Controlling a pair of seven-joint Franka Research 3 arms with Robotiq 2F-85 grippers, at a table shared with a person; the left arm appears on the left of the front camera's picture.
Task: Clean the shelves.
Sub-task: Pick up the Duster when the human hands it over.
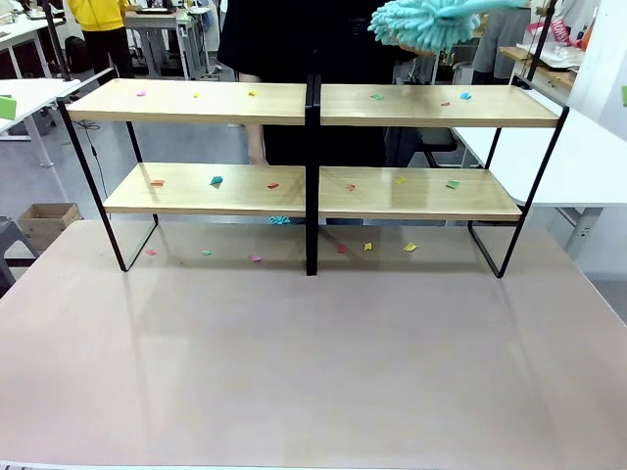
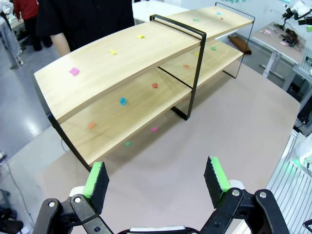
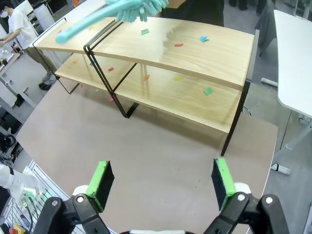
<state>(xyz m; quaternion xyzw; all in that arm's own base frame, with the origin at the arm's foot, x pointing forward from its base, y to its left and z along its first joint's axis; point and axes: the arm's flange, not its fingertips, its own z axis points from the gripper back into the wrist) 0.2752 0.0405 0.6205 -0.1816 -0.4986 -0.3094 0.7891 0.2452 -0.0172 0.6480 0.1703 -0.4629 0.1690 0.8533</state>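
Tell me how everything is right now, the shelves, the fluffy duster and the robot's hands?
shelves: standing upright on the table, boards speckled with scraps, not clean yet.
paper scraps: lying loose on all four boards and on the table underneath.
duster: raised above the top board on the robot's right.
left end effector: open, empty.
right end effector: open, empty.

1. Shelves [image 1: 225, 104]: two tiers of light wooden boards on a black frame, standing on the worktop [image 1: 313, 372].
2. Small coloured scraps [image 1: 217, 180] lie on all four boards and on the worktop beneath.
3. Fluffy teal duster [image 1: 426, 22] sits above the upper right board.
4. Person [image 1: 284, 39] in dark clothing stands behind.
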